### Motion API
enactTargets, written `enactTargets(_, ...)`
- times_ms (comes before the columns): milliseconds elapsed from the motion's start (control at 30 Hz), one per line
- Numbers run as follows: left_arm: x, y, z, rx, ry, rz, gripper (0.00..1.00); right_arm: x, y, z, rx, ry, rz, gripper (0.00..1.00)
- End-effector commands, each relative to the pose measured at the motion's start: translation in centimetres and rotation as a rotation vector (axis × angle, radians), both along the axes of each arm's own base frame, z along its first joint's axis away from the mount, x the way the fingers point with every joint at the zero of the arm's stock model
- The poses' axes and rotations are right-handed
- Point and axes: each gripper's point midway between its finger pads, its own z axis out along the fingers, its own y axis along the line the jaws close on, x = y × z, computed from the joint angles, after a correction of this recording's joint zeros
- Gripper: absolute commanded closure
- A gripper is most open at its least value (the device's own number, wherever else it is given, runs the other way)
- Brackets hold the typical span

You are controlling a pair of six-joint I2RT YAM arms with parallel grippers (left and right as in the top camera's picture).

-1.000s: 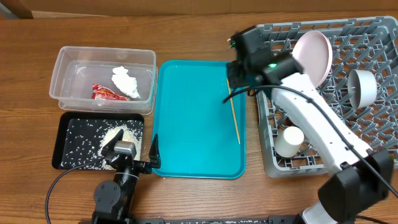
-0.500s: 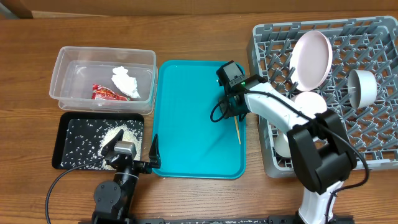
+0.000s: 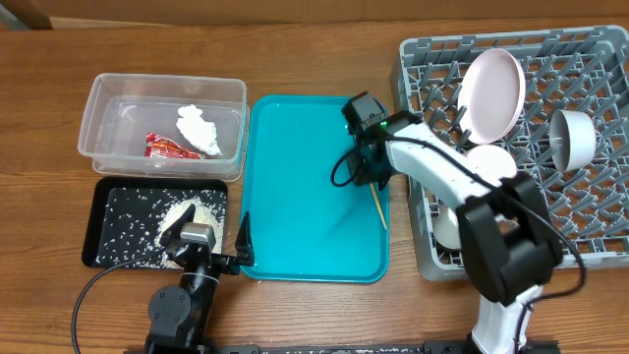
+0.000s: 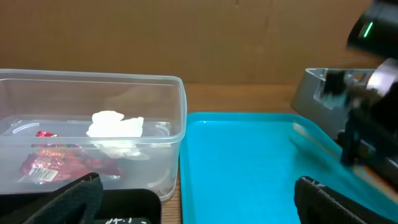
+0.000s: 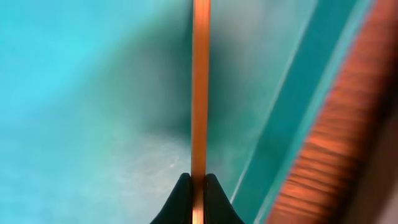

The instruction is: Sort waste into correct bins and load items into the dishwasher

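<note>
right pincer point(image 5: 198, 182): clenched on a thin wooden chopstick point(image 5: 199, 93), low over the teal tray point(image 3: 295, 197) near its right rim | chopstick: slanted along that rim, just beside the grey dish rack point(image 3: 590, 206) | left pincer point(image 3: 208, 239): spread wide, gripping nothing, beside the black tray point(image 3: 103, 211) on the tabletop point(image 3: 295, 59)

The right pincer point(image 3: 371, 177) sits closed on the middle of a thin wooden chopstick point(image 3: 378, 208), at the 3 o'clock side of the teal tray point(image 3: 295, 197) in the middle of the bench point(image 3: 295, 39). At 3 o'clock the grey dish rack point(image 3: 590, 226) holds a pale plate point(image 3: 491, 93), bowls point(image 3: 572, 138) and a cup point(image 3: 454, 224). At 10 o'clock the clear tub point(image 3: 108, 93) contains a red wrapper point(image 3: 165, 147) and a tissue wad point(image 3: 200, 130). At 8 o'clock the black tray point(image 3: 103, 211) carries rice point(image 3: 182, 214). The left pincer point(image 3: 208, 246), jaws spread, rests at 7 o'clock.
</note>
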Motion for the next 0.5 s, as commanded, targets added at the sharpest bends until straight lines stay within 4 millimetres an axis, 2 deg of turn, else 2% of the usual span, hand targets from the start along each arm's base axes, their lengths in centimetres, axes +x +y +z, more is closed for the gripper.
enactTargets(0,0.0,-0.1,0.0,0.008,-0.009,-0.008,0.00,4.1,-0.5,11.5,0.116,-0.284,-0.061,0.96)
enactTargets(100,0.0,-0.1,0.0,0.008,-0.009,-0.008,0.00,5.7,-3.6,15.2,0.087,-0.406,-0.114,0.96)
enactTargets(200,0.0,-0.1,0.0,0.008,-0.009,-0.008,0.00,6.9,-7.0,16.1,0.010,-0.454,-0.088,0.96)
enactTargets(267,0.0,-0.1,0.0,0.008,-0.009,-0.008,0.00,7.6,-9.8,15.3,-0.035,-0.435,-0.085,0.96)
enactTargets(300,0.0,-0.1,0.0,0.008,-0.009,-0.008,0.00,7.8,-10.5,14.7,-0.038,-0.419,-0.091,0.96)
enactTargets(467,0.0,-0.1,0.0,0.008,-0.009,-0.008,0.00,7.4,-10.9,11.3,-0.021,-0.308,-0.075,0.95)
